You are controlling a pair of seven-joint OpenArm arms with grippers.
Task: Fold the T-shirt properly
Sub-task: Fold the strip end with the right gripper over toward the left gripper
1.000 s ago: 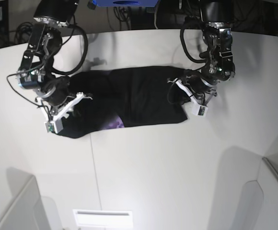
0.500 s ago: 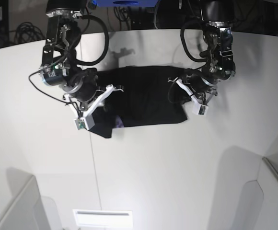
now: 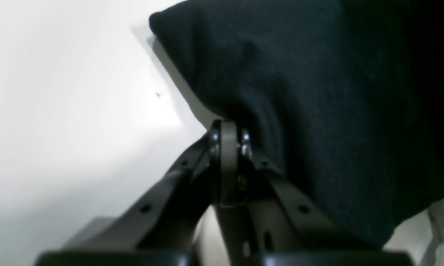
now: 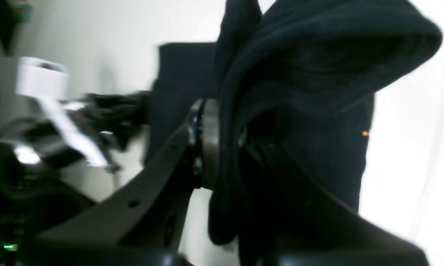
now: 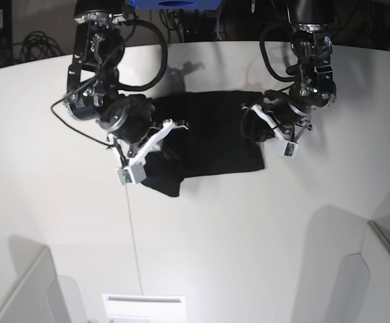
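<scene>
White table (image 5: 249, 235) with the black T-shirt (image 5: 215, 138) partly folded across its far middle.

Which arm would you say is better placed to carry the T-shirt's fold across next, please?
Probably the right: the right gripper is shut on the T-shirt with a lifted flap, while the left gripper just holds up the T-shirt's end.
</scene>
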